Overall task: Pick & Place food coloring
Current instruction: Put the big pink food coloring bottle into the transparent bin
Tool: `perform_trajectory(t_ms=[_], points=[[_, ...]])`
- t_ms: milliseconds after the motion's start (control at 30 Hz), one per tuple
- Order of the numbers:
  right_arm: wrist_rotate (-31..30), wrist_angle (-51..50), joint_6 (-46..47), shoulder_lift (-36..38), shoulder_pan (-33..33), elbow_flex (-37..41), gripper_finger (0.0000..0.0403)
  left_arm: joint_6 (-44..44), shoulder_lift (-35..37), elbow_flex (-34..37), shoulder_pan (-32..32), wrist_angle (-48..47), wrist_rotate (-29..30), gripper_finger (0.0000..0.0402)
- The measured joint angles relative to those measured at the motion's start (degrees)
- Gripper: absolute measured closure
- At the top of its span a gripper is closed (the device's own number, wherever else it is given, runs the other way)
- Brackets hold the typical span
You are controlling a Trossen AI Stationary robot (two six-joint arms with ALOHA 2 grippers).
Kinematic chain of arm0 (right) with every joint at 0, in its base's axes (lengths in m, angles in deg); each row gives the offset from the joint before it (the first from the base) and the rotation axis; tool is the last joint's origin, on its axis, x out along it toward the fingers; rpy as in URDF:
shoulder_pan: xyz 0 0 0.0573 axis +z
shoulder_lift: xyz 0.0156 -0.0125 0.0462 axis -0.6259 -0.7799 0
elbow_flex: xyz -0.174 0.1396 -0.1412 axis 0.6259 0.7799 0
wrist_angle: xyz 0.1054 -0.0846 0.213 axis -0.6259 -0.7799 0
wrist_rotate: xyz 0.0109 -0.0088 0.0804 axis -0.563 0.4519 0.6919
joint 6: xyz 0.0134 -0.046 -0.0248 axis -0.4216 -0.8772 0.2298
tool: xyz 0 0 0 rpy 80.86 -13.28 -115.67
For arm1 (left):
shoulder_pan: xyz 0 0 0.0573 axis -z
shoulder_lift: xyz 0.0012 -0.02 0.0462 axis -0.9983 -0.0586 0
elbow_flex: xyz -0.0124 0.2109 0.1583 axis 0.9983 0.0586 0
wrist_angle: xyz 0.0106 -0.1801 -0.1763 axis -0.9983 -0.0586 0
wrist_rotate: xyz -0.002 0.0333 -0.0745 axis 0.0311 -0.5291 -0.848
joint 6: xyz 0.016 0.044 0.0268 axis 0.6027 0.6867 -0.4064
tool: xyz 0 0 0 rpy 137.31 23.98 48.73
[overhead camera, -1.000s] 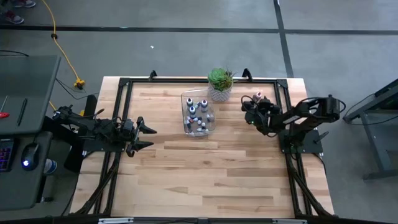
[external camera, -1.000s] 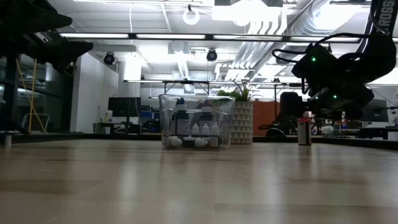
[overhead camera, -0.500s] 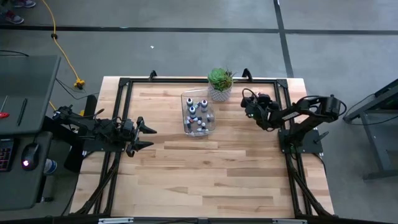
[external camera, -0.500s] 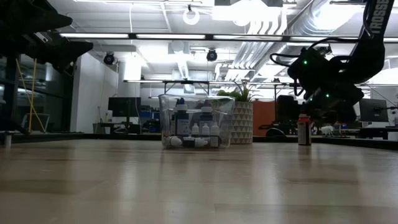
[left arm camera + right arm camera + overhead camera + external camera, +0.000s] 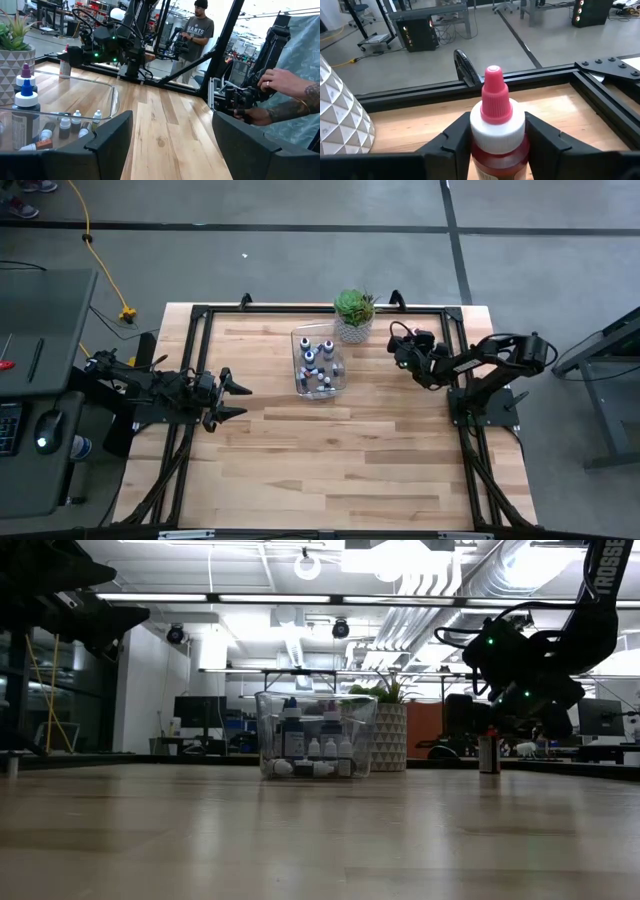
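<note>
On the table [image 5: 330, 450], a clear bin [image 5: 320, 363] at far centre holds most food coloring bottles. The left gripper [image 5: 236, 395] waits wide open at the left. At far right, the right gripper [image 5: 492, 137] brackets a red bottle [image 5: 496, 127], contact uncertain; it looks light, rigid and slick, best gripped on its body below the cap

Two arms [image 5: 160, 392], one bin [image 5: 320, 362], one plant [image 5: 354, 312].
</note>
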Motion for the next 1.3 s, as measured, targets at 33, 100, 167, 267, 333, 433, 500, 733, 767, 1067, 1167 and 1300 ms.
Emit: perform_trajectory(t_ms=[33,100,167,267,333,433,500,733,767,1067,1167,1300], points=[[0.02,-0.02,0.03,0.0,0.0,0.0,0.0264,0.0,0.0,0.0,0.0,0.0,0.0,0.013],[-0.06,-0.17,1.14,0.0,0.0,0.0,0.0264,0.0,-0.02,0.0,0.0,0.0,0.0,0.013],[-0.15,-0.34,2.43,0.0,0.0,0.0,0.0264,0.0,-0.01,0.0,-0.01,0.0,-0.01,0.013],[-0.13,-0.37,2.77,0.02,0.0,0.0,0.0264,0.0,-0.01,0.0,0.0,0.0,0.0,0.013],[-0.09,-0.37,2.76,0.02,0.02,0.0,0.0264,0.0,-0.01,0.0,-0.01,0.0,0.0,0.013],[0.11,-0.37,2.76,0.02,0.02,0.0,0.0264,0.0,-0.01,0.0,0.0,0.0,0.0,0.013],[0.16,-0.36,2.75,0.02,0.04,0.0,0.0264,0.0,-0.01,0.0,-0.01,0.0,0.0,0.013],[0.92,-0.3,-2.31,1.54,0.87,-1.21,0.0264,0.0,-0.01,0.0,0.0,0.0,0.0,0.013],[0.99,-0.12,-3.95,1.95,0.83,-1.62,0.0264,0.0,-0.02,0.0,0.0,0.0,0.0,0.013],[-0.21,-2.88,-11.04,6.31,0.81,-4.38,0.0264,0.0,0.0,0.0,-0.01,0.0,0.0,0.013],[-1.8,-3.34,-14.04,8.9,0.81,-5.52,0.0264,0.0,-0.01,0.0,0.0,0.0,-0.01,0.013],[-3.13,-3.66,-20.19,13.13,0.81,-7.4,0.0264,0.0,-0.02,0.0,0.0,0.0,-0.02,0.013]])
